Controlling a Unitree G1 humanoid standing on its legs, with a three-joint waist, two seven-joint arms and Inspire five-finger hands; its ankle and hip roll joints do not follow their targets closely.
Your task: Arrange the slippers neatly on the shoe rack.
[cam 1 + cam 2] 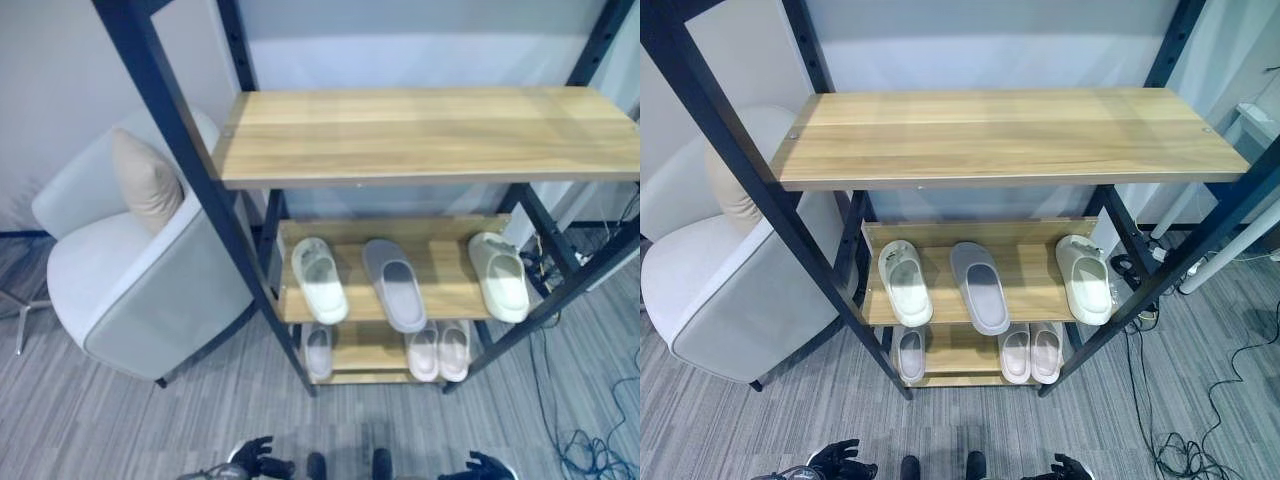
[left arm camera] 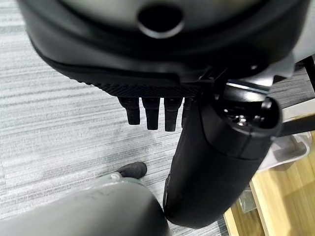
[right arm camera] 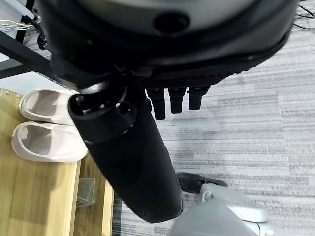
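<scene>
shoe rack [image 1: 430, 135]: three slippers on middle shelf, three below | left hand [image 2: 152, 110] and right hand [image 3: 177, 98]: empty, fingers seemingly relaxed | no legible writing

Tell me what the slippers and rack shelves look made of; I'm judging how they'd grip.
The slippers look like matte molded foam or rubber: smooth, seamless, one piece. The shelves look like wood or wood-look laminate, with visible grain and a faint sheen, on a dark frame, probably metal.

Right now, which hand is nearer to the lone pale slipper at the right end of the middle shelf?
The right hand. It hangs low, almost straight below the pale slipper. The left hand hangs equally low but far off toward the rack's other side.
</scene>
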